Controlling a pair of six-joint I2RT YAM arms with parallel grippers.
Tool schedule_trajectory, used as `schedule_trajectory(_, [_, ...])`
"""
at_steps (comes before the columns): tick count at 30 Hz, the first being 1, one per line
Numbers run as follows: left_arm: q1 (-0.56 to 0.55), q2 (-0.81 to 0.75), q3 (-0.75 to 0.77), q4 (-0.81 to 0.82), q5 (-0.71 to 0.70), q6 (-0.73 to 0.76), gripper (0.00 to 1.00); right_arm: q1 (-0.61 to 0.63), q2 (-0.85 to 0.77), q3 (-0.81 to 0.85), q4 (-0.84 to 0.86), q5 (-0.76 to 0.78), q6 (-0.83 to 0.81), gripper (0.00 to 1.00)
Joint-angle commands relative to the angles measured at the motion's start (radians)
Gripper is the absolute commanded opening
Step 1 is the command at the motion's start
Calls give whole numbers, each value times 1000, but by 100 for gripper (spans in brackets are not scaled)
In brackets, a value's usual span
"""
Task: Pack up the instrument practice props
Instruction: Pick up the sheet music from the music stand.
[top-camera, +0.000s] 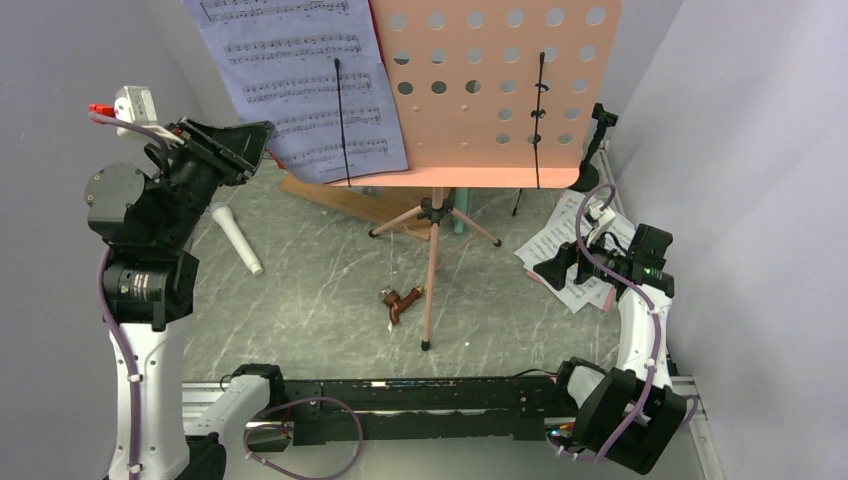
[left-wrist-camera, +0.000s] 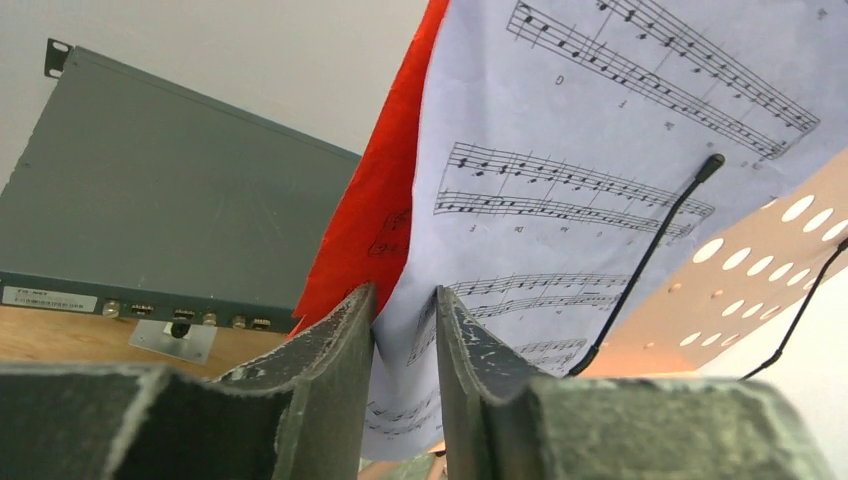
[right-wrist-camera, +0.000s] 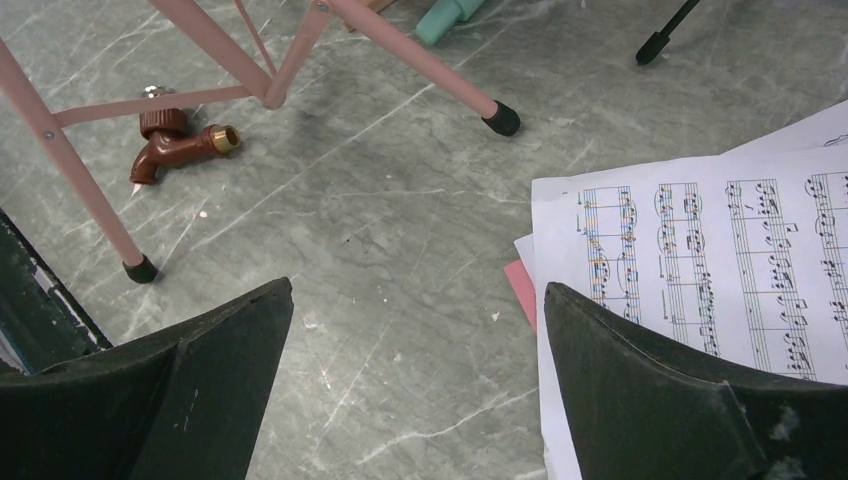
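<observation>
The pink perforated music desk (top-camera: 500, 90) stands on its pink tripod legs (top-camera: 433, 260) at the table's middle back. White sheet-music pages (top-camera: 300, 90) rest on its left half, with a red page (left-wrist-camera: 375, 200) behind them. My left gripper (top-camera: 262, 135) is raised at the pages' left edge. In the left wrist view the gripper (left-wrist-camera: 405, 300) has the white page (left-wrist-camera: 560, 150) buckled between its narrowed jaws. My right gripper (right-wrist-camera: 418, 290) hangs wide open over bare table, beside loose white pages (right-wrist-camera: 700, 260). A white microphone (top-camera: 237, 238) lies at the left.
A mint microphone (right-wrist-camera: 445, 15) lies behind the tripod. A black mic mount (top-camera: 600, 130) stands at the back right. A brown tap-shaped piece (top-camera: 400, 300) lies by the front leg. The dark grey box (left-wrist-camera: 170, 200) sits behind the stand on a wooden board (top-camera: 340, 200).
</observation>
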Motion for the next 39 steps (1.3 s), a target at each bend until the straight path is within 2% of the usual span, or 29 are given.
schedule_trajectory(1, [-2, -19, -9, 16, 78, 3, 33, 3, 1, 40, -5, -28, -25, 100])
schedule_trajectory(5, [-3, -17, -32, 71, 132, 7, 39, 3, 0, 40, -7, -28, -25, 100])
schedule_trajectory(8, [-2, -9, -39, 107, 164, 13, 35, 3, -2, 40, -7, -28, -27, 100])
schedule_trajectory(11, [-2, -16, -38, 102, 134, 54, 4, 4, -2, 42, -7, -28, -26, 100])
schedule_trajectory(12, [-3, -24, -35, 91, 106, 82, 0, 3, -2, 42, -7, -28, -26, 100])
schedule_trajectory(17, [-2, -114, -53, 65, -123, 174, 0, 3, 1, 41, -7, -29, -26, 100])
schedule_trajectory(20, [-2, -171, -75, 95, -211, 204, 0, 4, 2, 40, -6, -29, -25, 100])
schedule_trajectory(30, [-3, -279, -100, 123, -291, 263, 0, 4, 10, 38, -4, -26, -23, 100])
schedule_trajectory(34, [-6, -323, -112, 126, -366, 280, 0, 3, 12, 37, -4, -25, -25, 100])
schedule_trajectory(39, [-17, -332, -91, 107, -318, 268, 0, 3, 13, 37, -6, -24, -28, 100])
